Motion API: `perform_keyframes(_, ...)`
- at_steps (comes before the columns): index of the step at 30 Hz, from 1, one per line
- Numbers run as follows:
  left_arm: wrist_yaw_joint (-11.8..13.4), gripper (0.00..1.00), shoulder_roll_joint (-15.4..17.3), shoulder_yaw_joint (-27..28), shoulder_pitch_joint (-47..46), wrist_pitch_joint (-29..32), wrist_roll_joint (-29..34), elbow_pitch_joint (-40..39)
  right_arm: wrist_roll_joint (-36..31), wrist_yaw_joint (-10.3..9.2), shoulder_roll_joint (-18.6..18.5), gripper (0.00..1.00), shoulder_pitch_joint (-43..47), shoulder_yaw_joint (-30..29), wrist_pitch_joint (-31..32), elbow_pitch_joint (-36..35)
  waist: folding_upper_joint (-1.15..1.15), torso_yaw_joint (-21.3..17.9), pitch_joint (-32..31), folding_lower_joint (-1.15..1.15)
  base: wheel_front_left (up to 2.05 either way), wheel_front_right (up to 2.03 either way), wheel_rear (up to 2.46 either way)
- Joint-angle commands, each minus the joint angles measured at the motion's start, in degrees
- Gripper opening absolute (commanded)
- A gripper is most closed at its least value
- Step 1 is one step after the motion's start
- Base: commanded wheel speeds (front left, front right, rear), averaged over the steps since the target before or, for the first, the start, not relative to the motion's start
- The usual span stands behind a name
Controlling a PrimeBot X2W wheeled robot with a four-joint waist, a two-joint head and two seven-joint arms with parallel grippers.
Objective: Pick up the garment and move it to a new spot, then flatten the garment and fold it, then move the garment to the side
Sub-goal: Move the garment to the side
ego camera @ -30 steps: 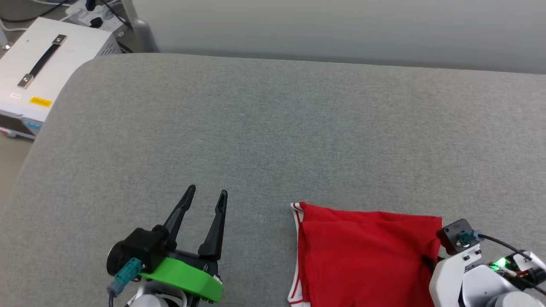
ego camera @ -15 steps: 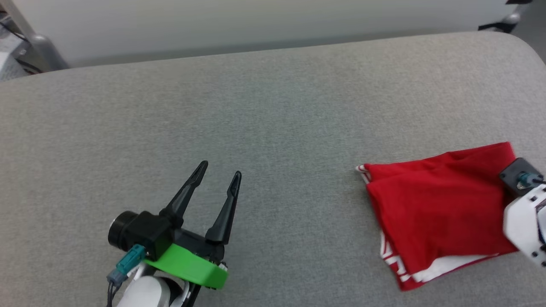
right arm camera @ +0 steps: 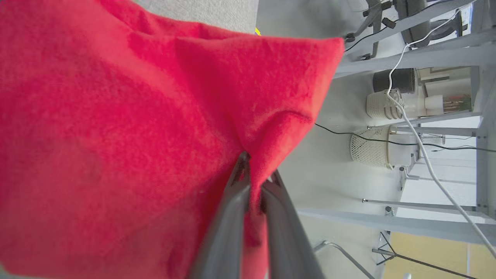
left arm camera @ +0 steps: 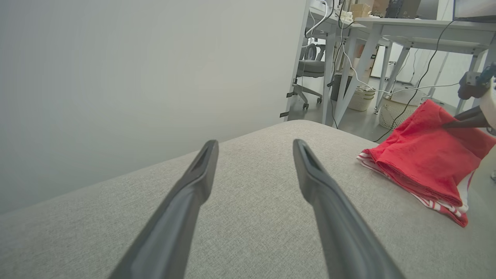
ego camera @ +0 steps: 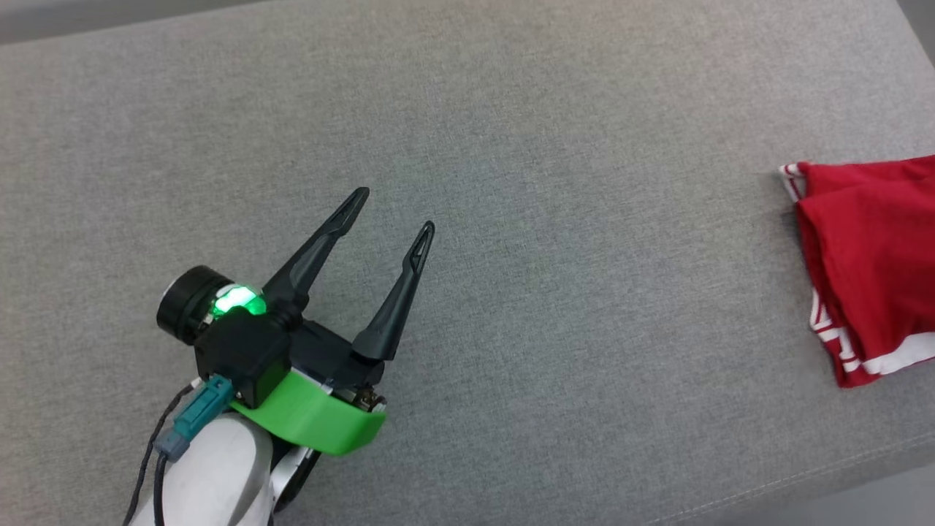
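I see my left gripper (ego camera: pixel 395 209) at the lower left of the head view, above a grey fabric surface (ego camera: pixel 511 131). Its two long dark fingers are spread wide in a V and hold nothing, and a green light glows on the wrist housing.

The garment (ego camera: pixel 869 248), a folded red shirt with red-and-white striped trim along its edge, lies at the far right of that surface, cut off by the edge of the head view and well apart from the left gripper.

In the right wrist view, my right gripper (right arm camera: pixel 257 166) has its fingers pressed nearly together on a pinched fold of the red cloth. The cloth bunches where they grip it. Behind it are white table legs, a trailing cable and a pale woven basket (right arm camera: pixel 372 145).
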Motion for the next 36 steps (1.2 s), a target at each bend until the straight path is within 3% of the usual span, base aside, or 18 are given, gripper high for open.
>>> perform_keyframes(1,-0.16,1.0,0.71,0.08,-1.17,0.51,0.47,-1.01,-1.05,-0.08,0.66,0.0,-1.81,-1.13,-1.28,1.56,0.0,-1.59,5.12,-0.01,0.0,0.0,0.0)
perform_keyframes(14,1.08,1.0,4.83,2.73,-2.46,5.3,1.06,-10.45,-5.37,-0.08,5.99,0.0,-8.93,-15.86,-7.66,17.04,0.0,1.91,12.41,-0.01,0.0,0.0,0.0)
perform_keyframes(20,1.51,1.0,5.39,3.17,-2.57,5.71,1.05,-11.67,-5.79,-0.08,7.5,0.0,-11.27,-17.93,-8.99,22.99,0.0,2.88,13.61,-0.01,0.0,0.0,0.0)
perform_keyframes(21,1.58,1.0,5.35,3.17,-2.57,5.61,1.02,-11.58,-5.94,-0.08,7.56,0.03,-11.54,-17.84,-9.1,23.61,0.0,3.02,13.56,-0.01,0.0,0.0,0.0)
perform_keyframes(22,1.66,1.0,5.2,3.12,-2.55,5.4,0.93,-11.38,-6.17,-0.08,7.6,0.35,-11.82,-17.81,-9.45,24.29,0.0,3.19,13.37,-0.01,0.0,0.0,0.0)
perform_keyframes(23,1.68,1.0,5.09,3.02,-2.55,5.19,0.85,-11.09,-6.42,-0.08,7.64,1.0,-12.11,-18.04,-9.66,25.07,0.0,3.33,13.1,-0.01,0.0,0.0,0.0)
perform_keyframes(29,2.18,1.0,3.52,2.69,-1.83,2.63,-0.4,-7.82,-7.69,-0.08,7.52,1.0,-13.07,-17.95,-11.56,27.74,0.0,4.18,9.19,-0.01,0.0,0.0,0.0)
perform_keyframes(36,3.13,1.0,1.78,3.23,0.39,-0.48,-1.98,-2.05,-4.45,-0.08,7.44,1.0,-13.01,-14.74,-14.46,25.22,0.0,5.46,1.5,-0.01,0.0,0.0,0.0)
